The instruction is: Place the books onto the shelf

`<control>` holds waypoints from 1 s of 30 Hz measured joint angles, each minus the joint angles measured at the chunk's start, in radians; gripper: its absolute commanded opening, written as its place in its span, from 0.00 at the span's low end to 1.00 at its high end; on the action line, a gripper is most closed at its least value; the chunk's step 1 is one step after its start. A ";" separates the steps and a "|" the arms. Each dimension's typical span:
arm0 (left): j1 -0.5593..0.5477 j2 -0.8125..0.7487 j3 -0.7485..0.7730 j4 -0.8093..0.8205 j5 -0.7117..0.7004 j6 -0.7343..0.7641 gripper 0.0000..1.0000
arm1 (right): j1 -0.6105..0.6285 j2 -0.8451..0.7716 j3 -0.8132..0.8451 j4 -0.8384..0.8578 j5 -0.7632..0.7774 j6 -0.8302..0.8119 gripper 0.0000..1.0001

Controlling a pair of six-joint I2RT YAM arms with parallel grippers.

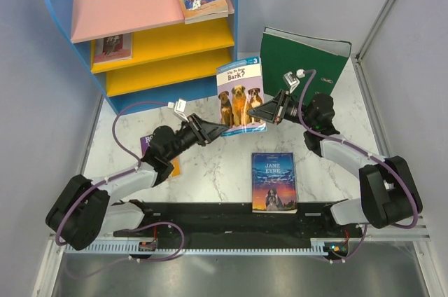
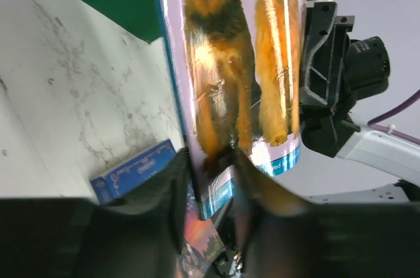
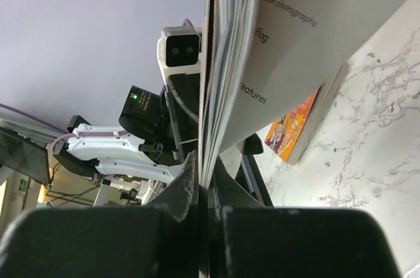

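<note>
While the right gripper (image 1: pixel 266 116) pinches the thin pale-blue dog paperback (image 1: pixel 240 97) before the blue-sided shelf (image 1: pixel 119 11), the left gripper (image 1: pixel 220 134), straddling its corner (clamped or not, I cannot tell), should squeeze firmly.

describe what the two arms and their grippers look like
The left arm and right arm match: chunky black joints, pale grey links, a purple cable looping along each. The left gripper and right gripper are black and wedge-shaped, each topped by a small white camera block.

Both arms (image 1: pixel 129 179) have black joints, pale grey links, purple cables (image 1: pixel 116 132).
</note>
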 measured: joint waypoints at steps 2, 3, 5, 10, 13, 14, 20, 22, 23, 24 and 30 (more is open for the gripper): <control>0.006 0.012 0.003 0.000 -0.006 -0.013 0.02 | -0.011 0.001 -0.003 0.007 -0.003 0.003 0.00; 0.010 0.016 0.008 0.002 -0.008 -0.019 0.02 | -0.016 0.002 -0.007 0.009 -0.004 0.000 0.00; 0.015 0.019 0.020 0.001 -0.008 -0.023 0.02 | -0.021 0.002 -0.013 0.021 0.000 -0.003 0.03; 0.016 0.005 0.037 -0.055 -0.008 -0.022 0.02 | -0.024 0.003 -0.013 0.006 0.013 -0.026 0.59; 0.002 -0.054 0.089 -0.166 0.008 -0.003 0.02 | -0.019 0.003 -0.013 -0.092 0.034 -0.091 0.78; -0.003 -0.080 0.116 -0.209 0.014 0.010 0.02 | -0.016 0.003 -0.013 -0.127 0.041 -0.109 0.84; -0.001 -0.200 0.312 -0.478 0.021 0.086 0.02 | -0.002 -0.051 -0.013 -0.323 0.087 -0.233 0.98; 0.013 -0.202 0.411 -0.578 0.017 0.108 0.02 | -0.002 -0.096 -0.014 -0.373 0.104 -0.270 0.98; 0.016 -0.201 0.447 -0.609 0.015 0.119 0.02 | -0.002 -0.118 -0.015 -0.395 0.114 -0.288 0.98; 0.017 -0.201 0.490 -0.647 0.013 0.132 0.02 | -0.002 -0.151 -0.022 -0.421 0.126 -0.311 0.98; 0.042 -0.158 0.746 -0.809 0.019 0.207 0.02 | 0.000 -0.299 -0.085 -0.552 0.183 -0.437 0.98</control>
